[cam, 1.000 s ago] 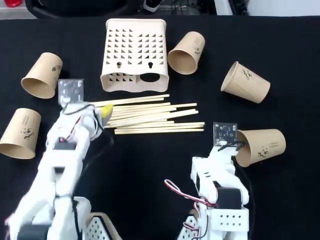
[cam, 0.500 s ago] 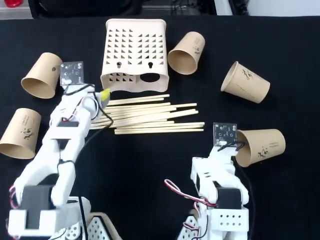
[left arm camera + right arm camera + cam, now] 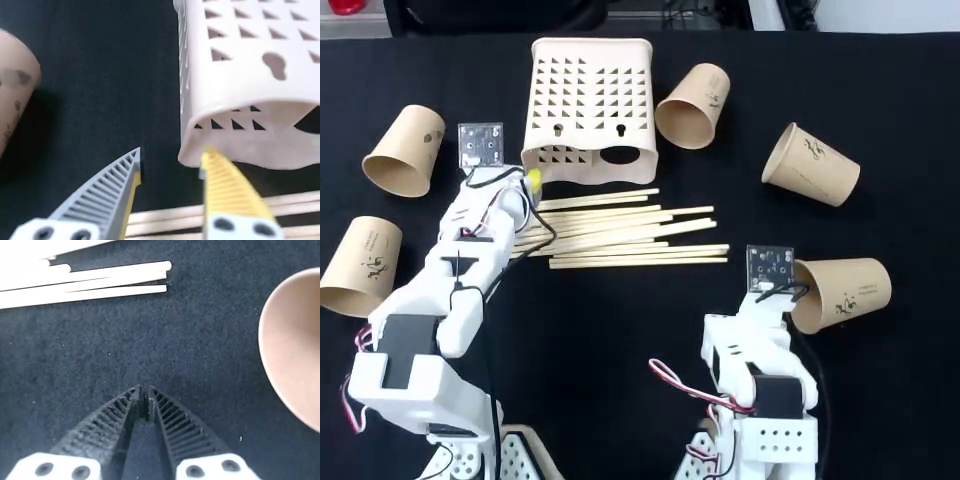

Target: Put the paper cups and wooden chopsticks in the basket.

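A cream basket [image 3: 588, 110] lies tipped over at the back of the black table, its perforated side up. A pile of wooden chopsticks [image 3: 620, 230] lies just in front of it. Several paper cups lie on their sides: two at the left [image 3: 405, 150] [image 3: 360, 265], one beside the basket [image 3: 693, 105], two at the right [image 3: 810, 165] [image 3: 840, 292]. My left gripper [image 3: 172, 152] is open and holds nothing; its yellow fingertip [image 3: 207, 152] is at the basket's [image 3: 250, 75] near left corner, above the chopstick ends [image 3: 165, 220]. My right gripper [image 3: 145, 390] is shut and empty, between the chopstick tips [image 3: 85, 282] and a cup's mouth [image 3: 295, 345].
The black cloth covers the whole table [image 3: 620, 330]. Bare cloth lies in front of the chopsticks, between the two arm bases. In the left wrist view a cup [image 3: 12, 100] lies apart from the grey finger.
My left arm has stretched away from its base, carrying its gripper from the chopsticks' left ends to the basket's near left corner. The right arm and the objects have not moved.
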